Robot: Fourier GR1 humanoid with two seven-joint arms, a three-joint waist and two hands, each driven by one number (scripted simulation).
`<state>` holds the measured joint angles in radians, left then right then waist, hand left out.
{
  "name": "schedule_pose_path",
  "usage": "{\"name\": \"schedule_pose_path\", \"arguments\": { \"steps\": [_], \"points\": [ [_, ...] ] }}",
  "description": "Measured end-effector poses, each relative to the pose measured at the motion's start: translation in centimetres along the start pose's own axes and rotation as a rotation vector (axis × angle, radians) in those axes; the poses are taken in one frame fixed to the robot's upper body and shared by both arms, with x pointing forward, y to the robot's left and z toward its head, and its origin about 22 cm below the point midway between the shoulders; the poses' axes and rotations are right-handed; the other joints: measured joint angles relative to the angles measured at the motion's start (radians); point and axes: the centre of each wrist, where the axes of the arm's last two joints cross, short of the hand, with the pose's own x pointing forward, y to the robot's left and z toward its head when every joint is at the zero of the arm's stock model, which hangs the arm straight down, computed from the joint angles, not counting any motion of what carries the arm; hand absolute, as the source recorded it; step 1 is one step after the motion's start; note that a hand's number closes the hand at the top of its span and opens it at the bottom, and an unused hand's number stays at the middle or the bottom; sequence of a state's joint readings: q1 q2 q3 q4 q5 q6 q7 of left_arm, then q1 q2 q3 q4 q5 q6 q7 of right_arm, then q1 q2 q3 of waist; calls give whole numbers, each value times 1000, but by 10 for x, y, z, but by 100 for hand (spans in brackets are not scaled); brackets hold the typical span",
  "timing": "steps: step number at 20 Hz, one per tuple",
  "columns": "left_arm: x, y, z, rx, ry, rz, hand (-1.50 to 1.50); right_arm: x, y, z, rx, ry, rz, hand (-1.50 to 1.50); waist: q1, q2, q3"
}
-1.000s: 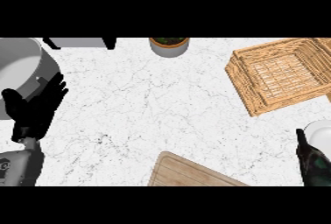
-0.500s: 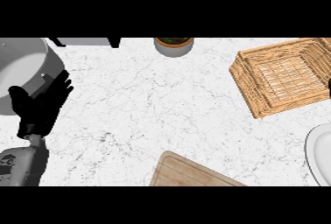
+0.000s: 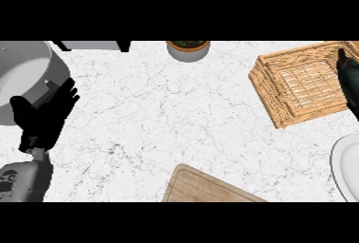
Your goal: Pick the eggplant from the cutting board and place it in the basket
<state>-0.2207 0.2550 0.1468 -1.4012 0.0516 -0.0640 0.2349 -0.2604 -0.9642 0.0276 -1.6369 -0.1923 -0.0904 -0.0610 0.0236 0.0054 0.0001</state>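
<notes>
A white marbled worktop fills the head view. At its far left lies a large grey round basin, and the left hand rests open beside it near the left edge, its fingers straight and spread apart, holding nothing; the grey forearm runs down to the lower left corner. At the top edge stands a small pot with a plant. The woven basket sits at the upper right, tilted in the view. Over its right side, cut by the picture's edge, hangs a dark elongated shape reaching across the rim; whether this is the eggplant, the right hand, or both together cannot be told, nor how any fingers there are set. A white plate shows at the right edge below the basket. The wooden cutting board lies at the bottom centre.
</notes>
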Motion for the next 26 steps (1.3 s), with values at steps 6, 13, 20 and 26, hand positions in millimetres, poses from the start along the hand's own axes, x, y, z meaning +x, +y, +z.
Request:
{"name": "schedule_pose_path", "arguments": {
  "steps": [6,13,20,26],
  "points": [
    [-2,5,-2,10,5,6,0,-37,16,-19,-39,36,-27,-150,-8,-1,0],
    [-7,4,-1,14,-1,-7,0,-66,30,-46,-93,129,-40,-150,-8,-1,0],
    [-5,4,-3,18,5,-1,0,-84,29,-58,-94,79,-118,-150,-14,-3,0],
    [-4,7,-1,22,7,5,0,-98,-12,-57,-251,179,-315,-150,-13,-4,1]
  ]
}}
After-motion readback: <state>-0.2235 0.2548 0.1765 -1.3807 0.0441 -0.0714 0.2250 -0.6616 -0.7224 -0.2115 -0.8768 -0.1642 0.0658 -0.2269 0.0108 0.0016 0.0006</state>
